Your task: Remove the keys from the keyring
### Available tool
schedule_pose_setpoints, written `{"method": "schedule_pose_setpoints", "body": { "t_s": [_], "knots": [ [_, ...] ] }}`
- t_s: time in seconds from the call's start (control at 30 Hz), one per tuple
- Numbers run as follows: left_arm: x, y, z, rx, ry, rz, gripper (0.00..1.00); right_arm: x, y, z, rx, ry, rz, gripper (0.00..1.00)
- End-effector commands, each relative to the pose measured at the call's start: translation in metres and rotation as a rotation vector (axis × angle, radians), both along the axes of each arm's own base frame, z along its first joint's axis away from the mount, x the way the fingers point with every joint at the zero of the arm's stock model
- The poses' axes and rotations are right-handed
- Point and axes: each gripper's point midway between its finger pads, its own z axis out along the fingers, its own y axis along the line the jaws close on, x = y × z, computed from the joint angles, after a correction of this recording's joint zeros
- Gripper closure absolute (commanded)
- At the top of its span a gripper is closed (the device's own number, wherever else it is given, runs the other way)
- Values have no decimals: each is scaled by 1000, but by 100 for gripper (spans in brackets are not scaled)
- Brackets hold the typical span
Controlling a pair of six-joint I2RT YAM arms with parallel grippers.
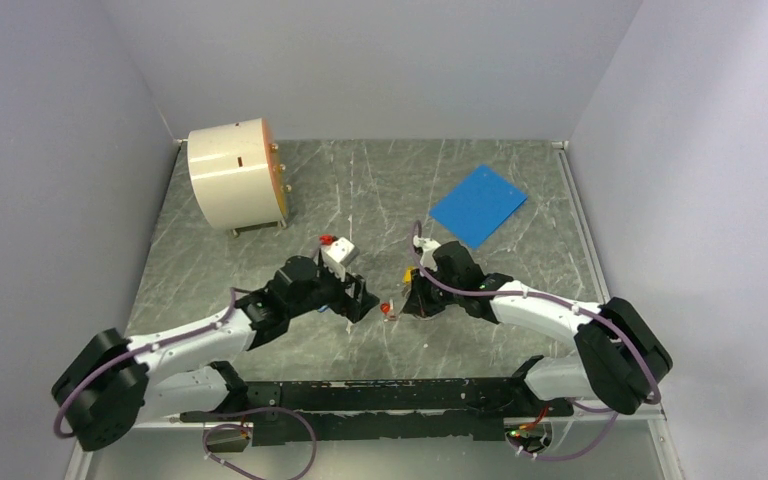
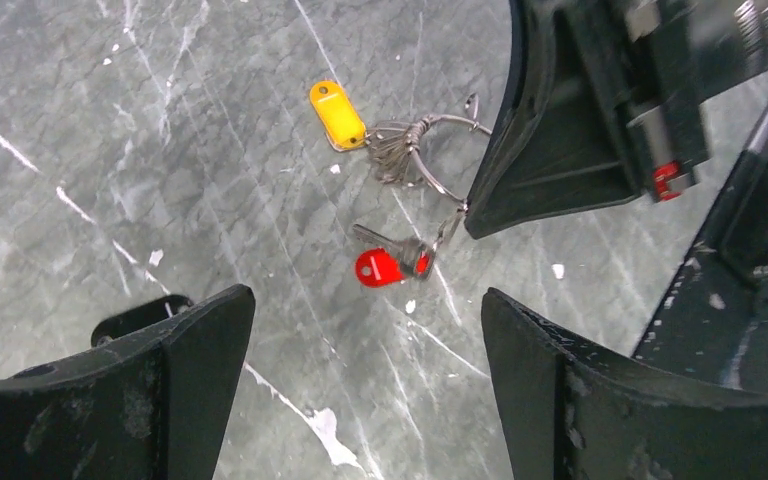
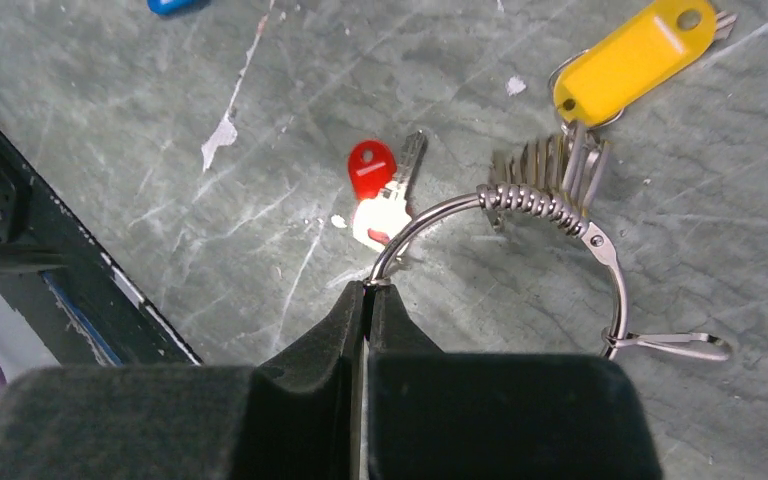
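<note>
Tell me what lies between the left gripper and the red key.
Nothing visible: only bare table separates the open left gripper from the red key. The right gripper pinches the keyring just beyond it.

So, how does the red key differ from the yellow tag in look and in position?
The red key has a small round head and a bare metal blade; the yellow tag is a longer oblong. The red key lies close to the right gripper, which is shut on the keyring; the yellow tag lies at the ring's far side. Both hang from the keyring.
</note>
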Motion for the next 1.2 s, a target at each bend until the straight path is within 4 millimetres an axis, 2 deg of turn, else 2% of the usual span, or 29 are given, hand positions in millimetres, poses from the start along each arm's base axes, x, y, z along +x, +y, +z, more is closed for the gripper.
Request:
{"method": "schedule_pose_setpoints", "body": {
  "t_s": [0.0, 0.4, 0.67, 0.83, 1.17],
  "knots": [
    [17, -20, 10, 27, -220, -52, 10, 7, 6, 19, 74, -53, 5, 100],
    [9, -43, -23, 57, -441, -158, 12, 10, 3, 21, 63, -45, -14, 100],
    [16, -60, -32, 18, -561, -145, 11, 12, 2, 25, 52, -48, -22, 100],
    [15, -67, -44, 3, -586, -157, 11, 13, 2, 32, 56, -56, -31, 100],
    [18, -82, -50, -36, -606, -174, 13, 14, 3, 40, 67, -57, -42, 100]
  ]
}}
